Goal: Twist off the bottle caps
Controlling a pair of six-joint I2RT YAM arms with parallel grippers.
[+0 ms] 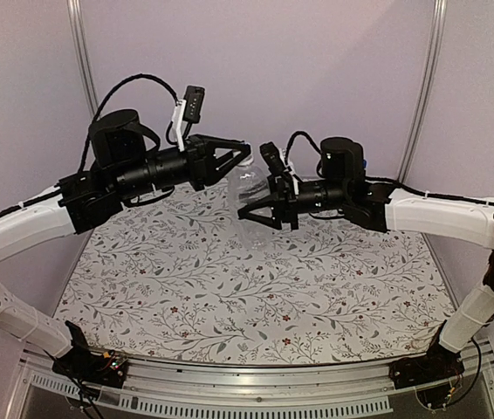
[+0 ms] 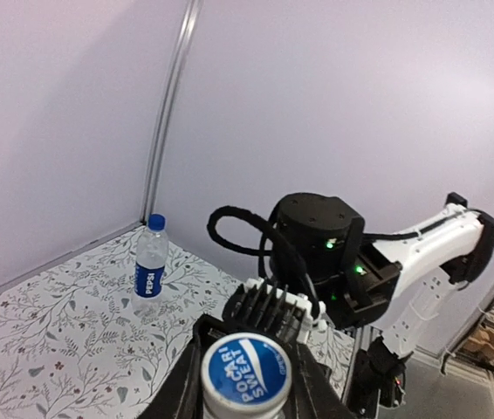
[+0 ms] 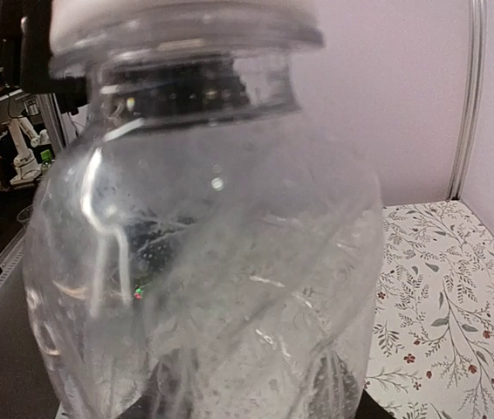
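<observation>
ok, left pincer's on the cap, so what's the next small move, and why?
Probably rotate the left pincer counter-clockwise to start unscrewing. It looks closed on the cap, which is seated on the neck, and the right pincer grips the bottle body to brace it.

Top view high from behind, both wrist views close on clear bottle [image 3: 212,262]

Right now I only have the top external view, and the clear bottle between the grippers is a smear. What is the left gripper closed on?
Observer: The left wrist view shows the left gripper clamped on a blue cap printed Pocari Sweat.
Operator: Where is the second bottle?
Observer: A Pepsi bottle stands upright, capped, near an edge of the table.
Operator: And the right side?
Observer: The right gripper holds the clear bottle by its body.
</observation>
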